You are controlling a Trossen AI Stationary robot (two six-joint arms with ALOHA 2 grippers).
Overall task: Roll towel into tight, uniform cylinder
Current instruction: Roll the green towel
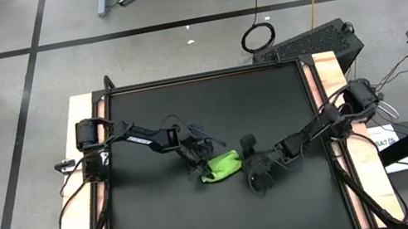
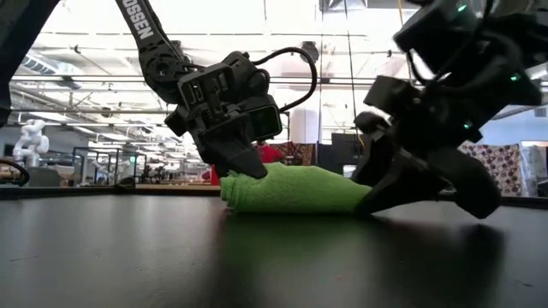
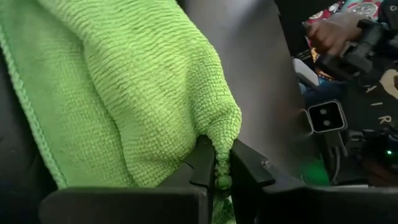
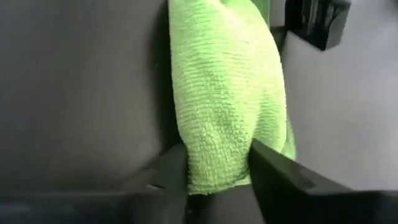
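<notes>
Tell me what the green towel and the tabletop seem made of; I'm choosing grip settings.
The towel looks like soft microfibre or terry cloth: fine ribbed loops, stitched hem, matte. The tabletop seems a hard, smooth black sheet, faintly glossy, since it dimly mirrors the towel; which material exactly is unclear.

Bright overhead lights glare on the glossy black table (image 2: 128, 257); wrist views blur.

One green towel (image 1: 222, 166) on one black table (image 1: 172, 221) — two dark arms, so two grippers: left gripper (image 1: 199, 168), right gripper (image 1: 250, 165).
</notes>
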